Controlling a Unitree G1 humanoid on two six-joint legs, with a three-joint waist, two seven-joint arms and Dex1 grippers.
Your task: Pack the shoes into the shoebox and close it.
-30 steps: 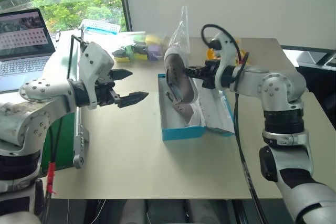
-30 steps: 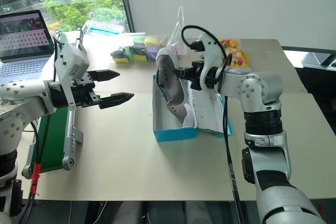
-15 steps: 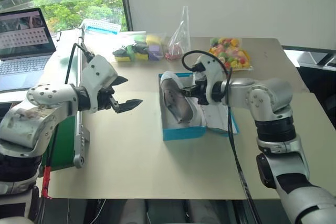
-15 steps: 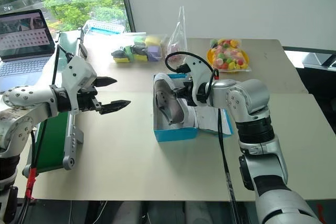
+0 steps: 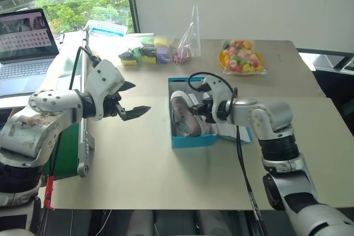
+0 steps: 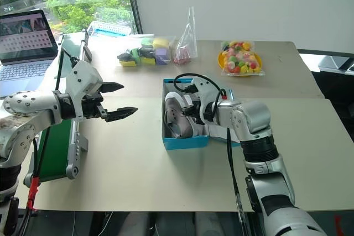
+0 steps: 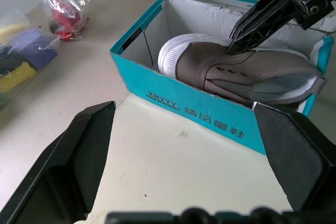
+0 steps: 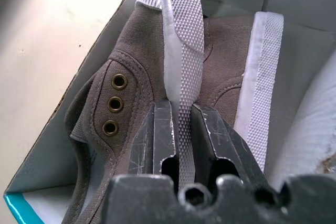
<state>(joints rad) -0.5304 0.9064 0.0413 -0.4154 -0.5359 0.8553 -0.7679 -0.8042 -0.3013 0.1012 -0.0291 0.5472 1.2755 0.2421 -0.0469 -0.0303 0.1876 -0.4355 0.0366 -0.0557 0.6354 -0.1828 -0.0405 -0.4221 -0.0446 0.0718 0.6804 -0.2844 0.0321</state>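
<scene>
Right wrist view: right gripper [image 8: 180,129] clenched on the white sole edge of a shoe [image 8: 157,77], held on its side inside the shoebox [image 8: 31,182], with a second shoe [image 8: 252,82] lying alongside, deeper in the box. Seen from the head cameras, shoebox [image 5: 191,136] sitting open near the middle of the table [image 5: 144,175], lid folded out flat on its right side; left gripper [image 5: 130,100] hanging spread wide and empty, well apart to the box's left. Step in hand, by the look of it: settling the held shoe down beside its mate. To do it well: lower until the shoe's side rests on the box floor, keep the sole clear of the near wall, let go only once nothing juts above the rim, then draw the fingers straight out without dragging the canvas. Long axis of the held shoe running along the box's length, white toe cap toward the far end in the left wrist view, sole facing the other shoe.
</scene>
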